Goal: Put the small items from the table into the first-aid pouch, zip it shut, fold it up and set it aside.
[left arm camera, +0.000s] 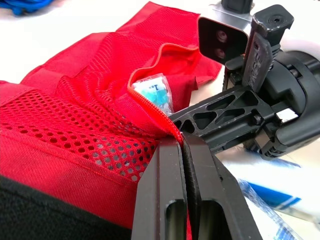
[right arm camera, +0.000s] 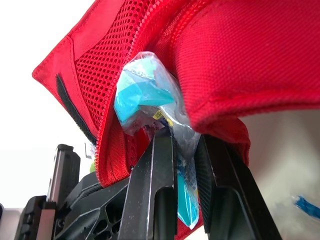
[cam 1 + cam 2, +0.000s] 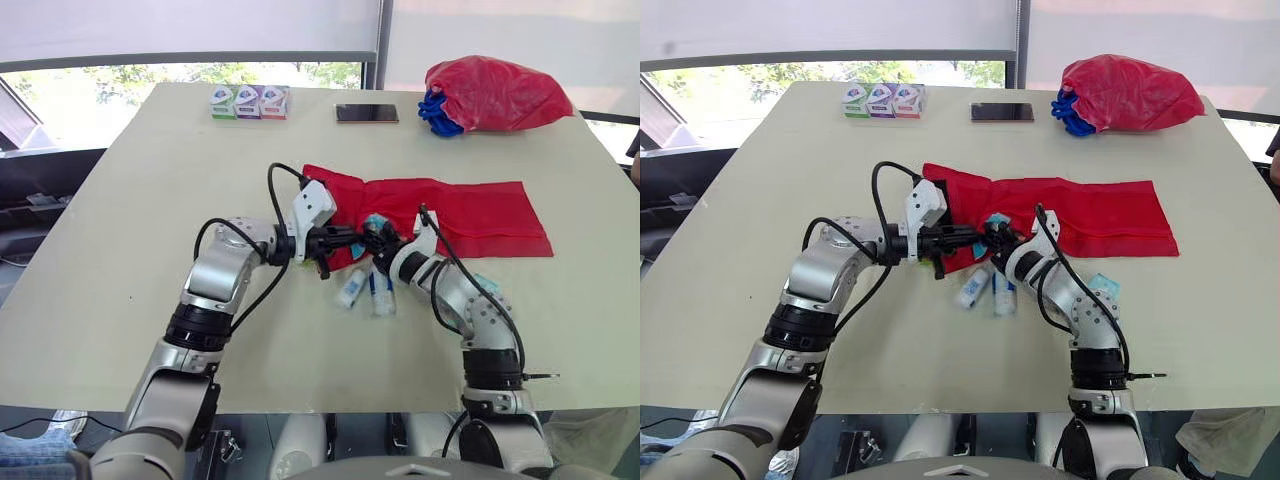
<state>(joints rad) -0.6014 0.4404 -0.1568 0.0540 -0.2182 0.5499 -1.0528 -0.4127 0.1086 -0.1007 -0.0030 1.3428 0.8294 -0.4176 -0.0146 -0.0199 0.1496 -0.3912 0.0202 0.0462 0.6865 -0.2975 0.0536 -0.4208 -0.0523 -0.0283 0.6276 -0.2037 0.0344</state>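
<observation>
Left claw (image 1: 182,142) pinches the zip edge of the red mesh first-aid pouch (image 3: 470,215), right claw (image 2: 185,137) clamps a clear-wrapped turquoise packet (image 2: 144,95) at that pouch's mouth, where snagging mesh could drag it out.

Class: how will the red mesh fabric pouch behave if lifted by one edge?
Probably floppy: the red mesh fabric pouch lies flat and wrinkles where the left gripper pinches its edge. Thin mesh, so likely light; it may slide when pushed.
</observation>
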